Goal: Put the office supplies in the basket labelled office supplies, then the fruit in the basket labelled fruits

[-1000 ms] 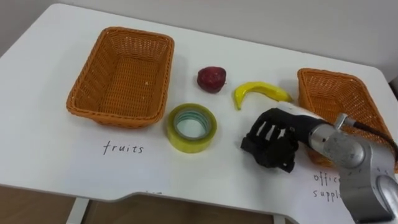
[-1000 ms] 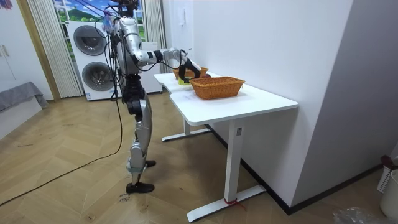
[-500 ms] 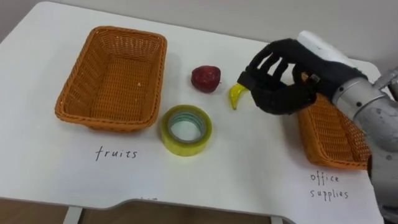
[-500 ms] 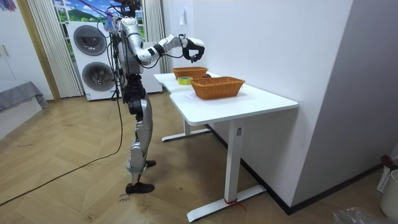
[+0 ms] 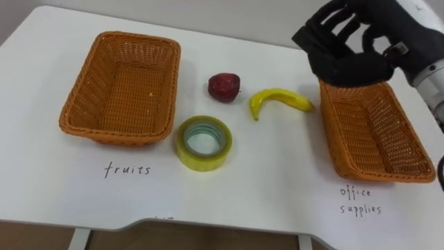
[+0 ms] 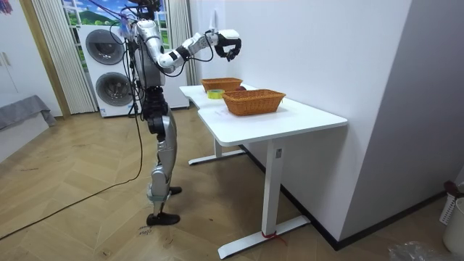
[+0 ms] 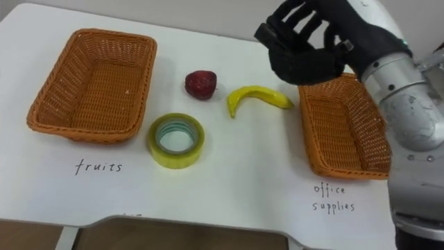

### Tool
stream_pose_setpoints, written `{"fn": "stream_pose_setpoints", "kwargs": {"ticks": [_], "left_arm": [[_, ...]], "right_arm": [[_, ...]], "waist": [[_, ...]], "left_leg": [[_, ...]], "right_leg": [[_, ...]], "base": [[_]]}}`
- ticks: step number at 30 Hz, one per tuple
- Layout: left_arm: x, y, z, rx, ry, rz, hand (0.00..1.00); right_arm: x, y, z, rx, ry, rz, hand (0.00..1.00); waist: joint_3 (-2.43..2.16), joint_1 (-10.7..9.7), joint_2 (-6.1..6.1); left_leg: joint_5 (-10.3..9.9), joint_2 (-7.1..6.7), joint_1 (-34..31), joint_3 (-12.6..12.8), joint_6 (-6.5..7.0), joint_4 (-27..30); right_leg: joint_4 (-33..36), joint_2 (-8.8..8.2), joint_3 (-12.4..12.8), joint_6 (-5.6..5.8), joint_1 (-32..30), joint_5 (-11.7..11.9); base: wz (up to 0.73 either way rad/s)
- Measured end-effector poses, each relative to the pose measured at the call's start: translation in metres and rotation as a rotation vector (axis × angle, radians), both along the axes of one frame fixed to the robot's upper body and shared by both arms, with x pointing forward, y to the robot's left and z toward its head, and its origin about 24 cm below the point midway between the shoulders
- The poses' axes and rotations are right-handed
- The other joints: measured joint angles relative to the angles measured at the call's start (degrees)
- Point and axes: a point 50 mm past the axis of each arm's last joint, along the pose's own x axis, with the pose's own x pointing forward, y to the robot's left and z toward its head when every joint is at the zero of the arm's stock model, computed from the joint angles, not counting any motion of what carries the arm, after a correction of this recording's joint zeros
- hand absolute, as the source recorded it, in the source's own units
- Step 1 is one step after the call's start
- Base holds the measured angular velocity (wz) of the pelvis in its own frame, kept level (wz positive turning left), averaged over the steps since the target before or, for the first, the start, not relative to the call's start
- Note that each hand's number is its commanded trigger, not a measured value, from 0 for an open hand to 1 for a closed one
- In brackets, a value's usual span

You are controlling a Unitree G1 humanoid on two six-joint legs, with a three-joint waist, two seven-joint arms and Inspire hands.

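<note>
Nearest the table's front edge, a little left of its middle, the tape roll lies flat with its hole facing up. It has no long axis to line up with. It looks light and stiff with a smooth outer wall. A grasp across the ring, or with the thumb inside the core, should hold it better than a pinch on the slick top face.

Further in and right of the middle lies the banana. Its long axis runs roughly along the front edge, with the arch bulging toward the far edge. Its left tip hooks back toward the front and its right tip points at the right basket, close to that rim but seemingly apart from it. It is probably light and easily bruised, so a gentle wrap round the middle of the arch suits it.

Just beyond the tape sits the apple, which is round, likely firm and apt to roll. Closing over it from above seems safest.

The left basket takes up the left half, near the far left corner, and is empty. The right basket runs along the right edge, also empty. Handwritten labels on the table mark each one.

Above the right basket's far end the right hand hangs in the air, palm down. Its fingers are spread and loosely bent and hold nothing. All three things are therefore on the table, unsorted.
</note>
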Motion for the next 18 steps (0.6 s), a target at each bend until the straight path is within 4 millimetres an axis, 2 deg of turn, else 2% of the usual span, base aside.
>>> {"fn": "stream_pose_setpoints", "kwargs": {"ticks": [10, 18], "left_arm": [[0.003, 0.000, 0.001, 0.002, -0.006, -0.010, 0.00], [0.008, 0.000, 0.003, 0.011, -0.024, -0.013, 0.00]], "right_arm": [[0.007, -0.022, -0.010, 0.030, -0.001, -0.104, 1.00], [0.008, -0.038, -0.014, 0.121, -0.048, -0.187, 1.00]], "waist": [[0.32, -1.8, 0.03], [0.23, -3.0, 0.54]], "left_leg": [[0.0, -0.01, -0.6, -0.5, 0.00, 0.5], [0.0, -0.02, -0.5, -0.3, 0.00, 0.5]], "right_leg": [[0.1, 0.01, -0.3, 0.00, -0.1, 0.0], [0.1, 0.01, 0.1, 0.00, -0.2, 0.0]], "base": [[0.02], [0.00]]}}
